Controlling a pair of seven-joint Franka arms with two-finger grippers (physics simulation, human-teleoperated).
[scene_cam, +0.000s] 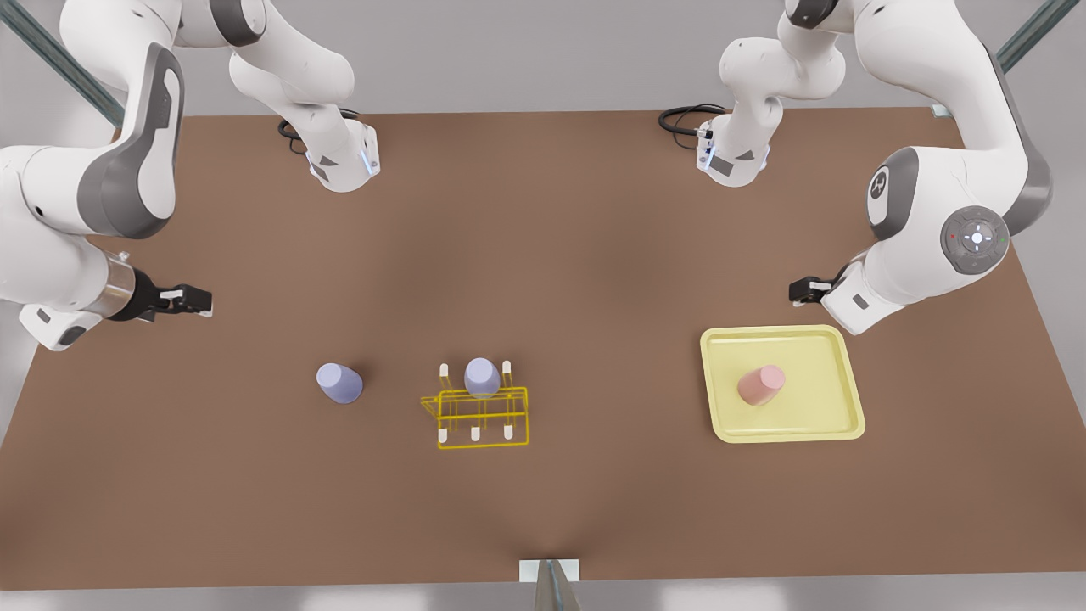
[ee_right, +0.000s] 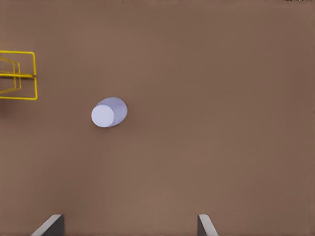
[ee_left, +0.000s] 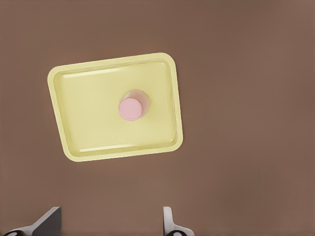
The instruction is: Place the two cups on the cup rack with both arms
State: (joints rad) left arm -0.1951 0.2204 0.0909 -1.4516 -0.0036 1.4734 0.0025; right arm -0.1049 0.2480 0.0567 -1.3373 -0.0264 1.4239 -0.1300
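so far one lavender cup (scene_cam: pixel 482 377) is seated on the cup rack (scene_cam: pixel 479 416) at mid-tabletop, nearer the front edge. two cups are left: the loose lavender cup (ee_right: pixel 109 112), beside the rack, under the released right hand (scene_cam: pixel 188 299), and the pink cup (ee_left: pixel 131 108), in the tray (ee_left: pixel 74 123), under the released left hand (ee_left: pixel 110 223). each hand should be lowered squarely over its cup, then clenched gently. counted: three cups, one rack, one tray, two hands.

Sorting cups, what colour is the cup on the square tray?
Pale pink handleless cup, clearest in the left wrist view.
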